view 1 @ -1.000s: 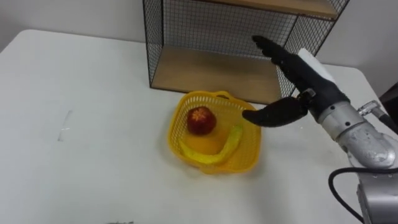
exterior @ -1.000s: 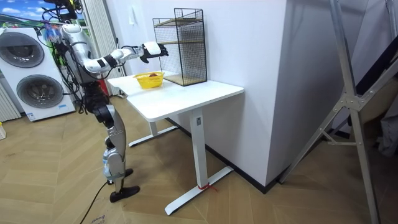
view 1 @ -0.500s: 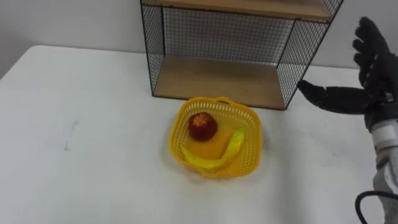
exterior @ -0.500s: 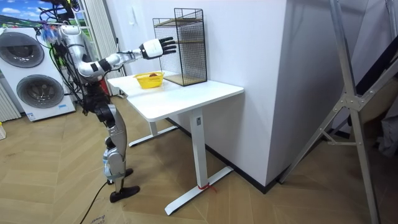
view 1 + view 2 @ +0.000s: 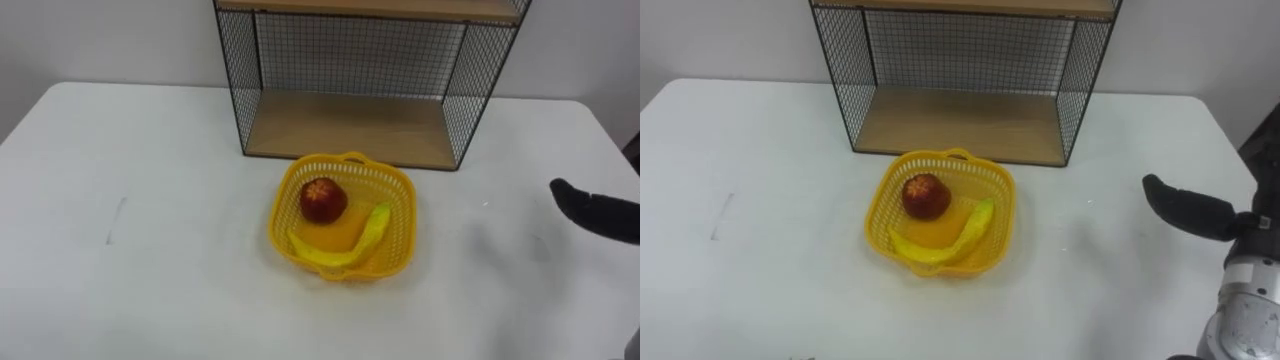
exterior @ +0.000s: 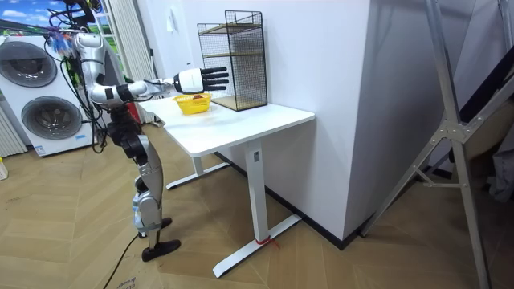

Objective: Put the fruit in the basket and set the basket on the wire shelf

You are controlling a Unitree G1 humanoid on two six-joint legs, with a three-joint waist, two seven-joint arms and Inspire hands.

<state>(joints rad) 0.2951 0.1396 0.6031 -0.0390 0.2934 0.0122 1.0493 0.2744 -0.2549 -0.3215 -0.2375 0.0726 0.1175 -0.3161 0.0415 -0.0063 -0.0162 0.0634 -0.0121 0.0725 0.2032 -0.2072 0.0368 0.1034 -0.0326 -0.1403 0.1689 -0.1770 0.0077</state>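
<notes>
Now my right hand (image 5: 598, 212) has pulled back from beside the yellow basket (image 5: 404, 255), where it hovered a second ago, to the right side of the white table (image 5: 150, 150), well apart from the basket. In the room view its fingers are stretched straight and it holds nothing. The basket itself has not moved: it stands on the table just in front of the wire shelf (image 5: 350, 130), with the apple (image 5: 323, 199) and the banana (image 5: 345, 248) lying inside it. So I judge the fruit step done, with the basket not yet lifted onto the shelf's lower wooden board, which is bare. The tabletop is smooth and plain, with a faint grey mark (image 5: 115, 218) toward my left. I stand at the table's long side on a wooden floor (image 6: 321, 257), washing machines (image 6: 40, 120) behind me and a white wall (image 6: 321, 56) beside the shelf.
</notes>
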